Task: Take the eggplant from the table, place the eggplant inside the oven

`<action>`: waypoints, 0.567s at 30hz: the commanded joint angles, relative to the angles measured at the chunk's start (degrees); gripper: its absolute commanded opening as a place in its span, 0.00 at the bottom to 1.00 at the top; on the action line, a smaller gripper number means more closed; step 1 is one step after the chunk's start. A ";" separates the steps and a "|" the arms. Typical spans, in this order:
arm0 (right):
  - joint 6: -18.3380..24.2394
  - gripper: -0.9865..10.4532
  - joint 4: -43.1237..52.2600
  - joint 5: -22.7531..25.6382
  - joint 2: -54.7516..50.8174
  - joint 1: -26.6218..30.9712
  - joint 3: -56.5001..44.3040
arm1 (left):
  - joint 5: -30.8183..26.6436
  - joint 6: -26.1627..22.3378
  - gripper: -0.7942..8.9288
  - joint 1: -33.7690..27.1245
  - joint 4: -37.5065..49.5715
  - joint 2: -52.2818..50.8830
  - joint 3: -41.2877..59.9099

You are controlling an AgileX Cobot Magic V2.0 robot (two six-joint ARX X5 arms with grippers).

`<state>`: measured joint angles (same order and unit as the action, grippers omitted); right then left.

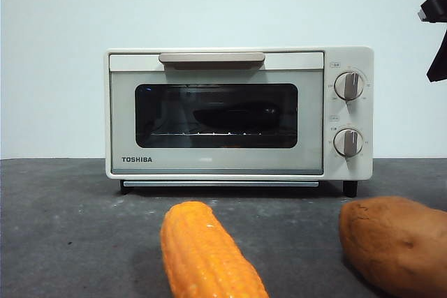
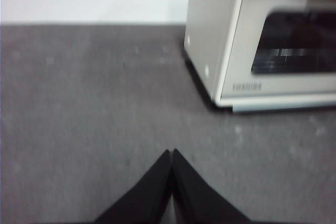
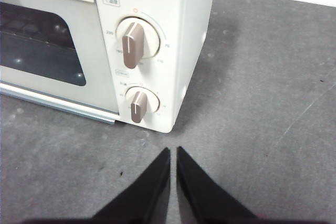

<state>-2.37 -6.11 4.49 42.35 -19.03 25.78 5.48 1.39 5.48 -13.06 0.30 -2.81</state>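
The oven (image 1: 237,116) is standing on the bench (image 1: 63,228) with its door shut, and through the dark glass a long dark shape is lying on the wire rack; that is most likely the eggplant (image 1: 241,113), though the glass is hiding its colour. No eggplant is showing on the bench itself.

If that reading is right, little is left to do, and the main risk is a needless move: an arm reaching in could be bumping the oven or nudging the corn cob (image 1: 209,252) or the sweet potato (image 1: 394,242) lying in front of it. If the shape is only a reflection, the eggplant is sitting somewhere out of sight and the arms would be searching blind.

The left gripper (image 2: 172,153) is hanging low over bare bench off the oven's front corner on the brand-name side, its jaws pressed together and holding nothing. The right gripper (image 3: 173,150) is hovering over the bench just in front of the corner with the two knobs (image 3: 134,43), jaws nearly touching with only a thin slit between them, also holding nothing. In the front view only a black tip is showing at the top right corner.
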 commanded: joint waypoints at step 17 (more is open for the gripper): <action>0.04 0.09 0.52 0.04 0.20 -0.22 0.26 | 0.07 -0.70 0.09 -0.11 2.36 -0.02 2.16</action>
<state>-2.35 -6.11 4.49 42.35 -19.03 25.78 5.48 0.97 5.41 -10.04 0.32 -1.78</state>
